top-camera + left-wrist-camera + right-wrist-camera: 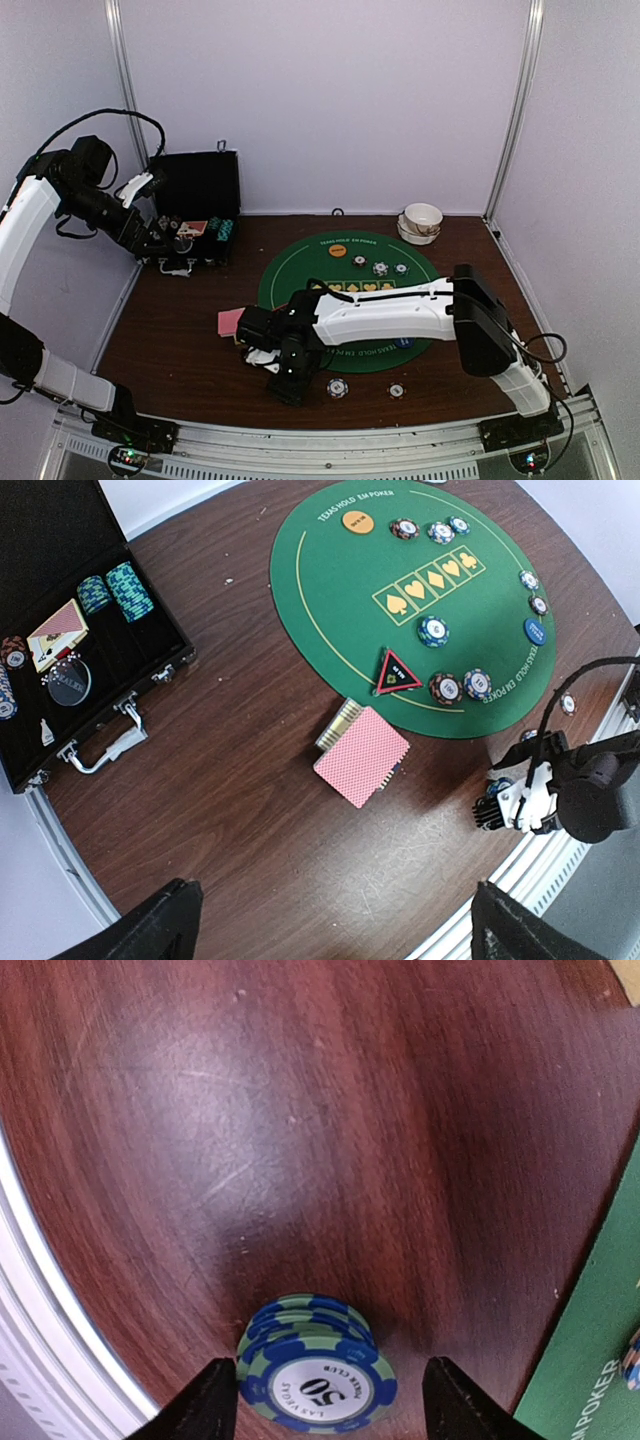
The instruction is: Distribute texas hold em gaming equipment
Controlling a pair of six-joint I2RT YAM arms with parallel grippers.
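A: How is the right arm posed?

B: From its base at the near right corner it is bent up to an elbow. The white forearm is laid leftward across the near half of the green mat (320, 600). The right gripper (328, 1368) is lowered over bare wood just off the mat's near-left edge.

A: And its jaws?

B: They are seen apart in the right wrist view, one finger on each side of a short stack of blue-and-green poker chips (318, 1385). The stack is stood on the table (250, 1110), close to the near rail. A strip of wood is visible between it and one finger, and the other finger is just beside it. No pinch can be made out.

A: The left arm?

B: It is raised high at the left, with the wrist held by the open black case (195, 190). The left gripper (332, 892) is spread wide, with only tabletop framed between its fingers.

A: What is given by one view and not by another?

B: In the top view the chip stack is hidden beneath the right gripper. Only the right wrist view shows it plainly.

The left wrist view lays out what the forearm covers from above. The blue button (538, 631) is seen at the mat's rim and the red-black triangle marker (397, 671) at its edge. The pink-backed cards (361, 756) lie on wood just beside that marker. The orange button (357, 521) lies at the mat's far side, and teal chip stacks (128, 588) are seen in the case.

Only from above are the white bowls (422, 222) at the far right shown, and two loose chips (337, 388) near the table's front edge.
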